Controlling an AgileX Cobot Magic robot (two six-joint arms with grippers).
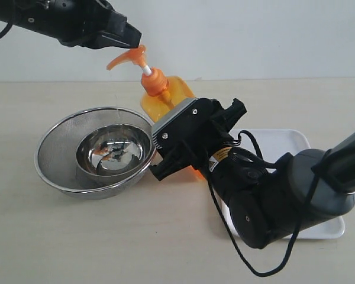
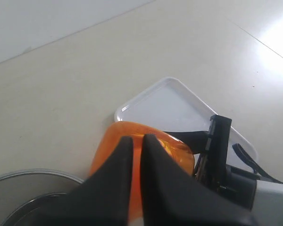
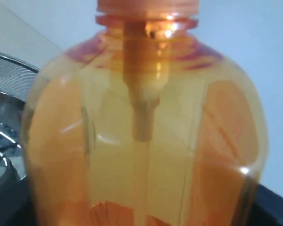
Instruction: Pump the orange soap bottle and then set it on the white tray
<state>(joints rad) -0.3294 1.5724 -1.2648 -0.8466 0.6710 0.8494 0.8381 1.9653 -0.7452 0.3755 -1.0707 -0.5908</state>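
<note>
Right gripper is clamped round the bottle; its pump, touched by the closed left gripper, must be pressed down.

In the exterior view the orange soap bottle is at frame centre, just right of a mesh basket on the table, with 1 bowl in it. The white tray lies at lower right, partly behind the right arm. The right gripper is in front of the bottle's lower body, its 2 jaws on either side. The left gripper, at upper left, touches the pump head from above.
</note>
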